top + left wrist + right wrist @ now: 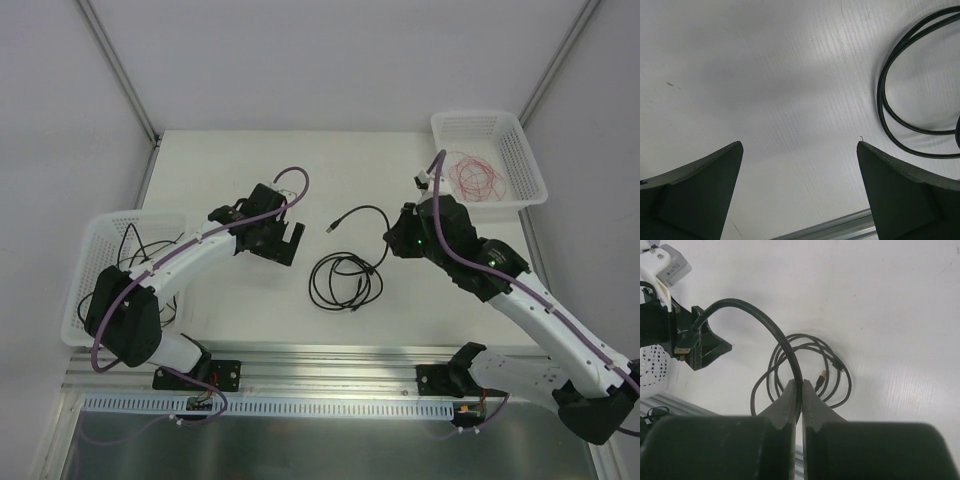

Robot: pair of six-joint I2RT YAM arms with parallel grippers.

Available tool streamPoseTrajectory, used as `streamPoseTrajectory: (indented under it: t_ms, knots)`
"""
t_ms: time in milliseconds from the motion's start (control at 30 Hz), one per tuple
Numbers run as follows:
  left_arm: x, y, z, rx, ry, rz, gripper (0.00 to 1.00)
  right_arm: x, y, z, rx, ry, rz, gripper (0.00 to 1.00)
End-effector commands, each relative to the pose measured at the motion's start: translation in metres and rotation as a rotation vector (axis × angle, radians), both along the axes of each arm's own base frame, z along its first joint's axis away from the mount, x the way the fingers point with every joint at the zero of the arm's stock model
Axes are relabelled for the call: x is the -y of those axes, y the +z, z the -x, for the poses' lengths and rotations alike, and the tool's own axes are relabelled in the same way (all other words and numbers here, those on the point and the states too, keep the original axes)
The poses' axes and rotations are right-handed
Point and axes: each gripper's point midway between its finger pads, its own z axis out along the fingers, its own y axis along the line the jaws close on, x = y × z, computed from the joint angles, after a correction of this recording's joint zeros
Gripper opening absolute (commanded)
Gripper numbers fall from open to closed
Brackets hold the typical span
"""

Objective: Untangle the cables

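Black cable [347,262] is coiled in the middle of the table [230,170]. One strand is pinched in the fully closed right gripper [801,390], probably to be drawn off the coil. Left gripper [799,150] is held wide open, empty, just beside the coil. Red wire [475,175] is seen in the right basket [530,165].

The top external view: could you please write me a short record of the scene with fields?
black cable: loosely coiled on the table between the arms, one stretch lifted in an arch
right tool: shut on the lifted stretch of the black cable
left tool: open, holding nothing, over bare table beside the coil
left basket: black cables inside
right basket: red wire inside
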Motion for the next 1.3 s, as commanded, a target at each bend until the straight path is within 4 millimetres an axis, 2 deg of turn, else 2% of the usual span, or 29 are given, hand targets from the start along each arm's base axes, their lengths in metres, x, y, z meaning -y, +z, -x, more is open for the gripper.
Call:
streamPoseTrajectory:
  t_ms: [0, 67, 100, 167, 200, 233, 333, 533, 667, 800, 867, 1100, 1200, 1233, 1267]
  knots:
    - [0.007, 0.012, -0.005, 0.014, 0.002, 0.035, 0.99, 0.019, 0.02, 0.0, 0.072, -0.062, 0.008, 0.01]
    - [0.01, 0.012, -0.003, 0.003, 0.0, 0.053, 0.99, 0.035, 0.019, 0.001, 0.072, -0.121, 0.045, 0.01]
    - [0.011, 0.013, -0.002, 0.0, 0.005, 0.063, 0.99, 0.045, 0.026, 0.001, 0.097, -0.164, 0.043, 0.01]
    - [0.014, 0.012, 0.001, -0.009, 0.007, 0.074, 0.99, 0.054, 0.035, 0.005, 0.128, -0.187, 0.021, 0.01]
    - [0.02, 0.013, 0.006, -0.016, -0.004, 0.083, 0.99, 0.053, 0.041, 0.007, 0.145, -0.176, 0.005, 0.01]
    - [0.024, 0.013, 0.009, -0.019, -0.008, 0.09, 0.99, 0.054, 0.056, 0.009, 0.186, -0.167, -0.037, 0.01]
    - [0.053, 0.017, 0.025, -0.07, -0.03, 0.184, 0.98, 0.054, 0.066, 0.013, 0.193, -0.139, -0.031, 0.01]
    - [0.095, -0.004, 0.047, -0.133, 0.025, 0.277, 0.92, 0.048, 0.054, 0.017, 0.164, -0.103, -0.036, 0.01]
    - [0.116, -0.023, 0.048, -0.129, 0.084, 0.29, 0.8, 0.041, 0.046, 0.022, 0.146, -0.075, -0.079, 0.01]
    - [0.144, -0.035, 0.041, -0.114, 0.084, 0.362, 0.7, 0.033, 0.055, 0.028, 0.156, -0.04, -0.141, 0.01]
    - [0.149, -0.048, 0.041, -0.116, 0.082, 0.364, 0.66, 0.031, 0.058, 0.03, 0.157, -0.027, -0.159, 0.01]
    - [0.165, -0.071, 0.034, -0.068, 0.063, 0.342, 0.56, 0.025, 0.061, 0.037, 0.149, 0.009, -0.206, 0.01]
    - [0.162, -0.083, 0.029, -0.052, 0.094, 0.301, 0.48, 0.02, 0.063, 0.04, 0.145, 0.027, -0.229, 0.01]
    - [0.16, -0.089, 0.029, -0.053, 0.11, 0.289, 0.41, 0.02, 0.066, 0.041, 0.15, 0.033, -0.236, 0.01]
    - [0.157, -0.092, 0.026, -0.044, 0.131, 0.277, 0.38, 0.02, 0.068, 0.042, 0.15, 0.039, -0.241, 0.01]
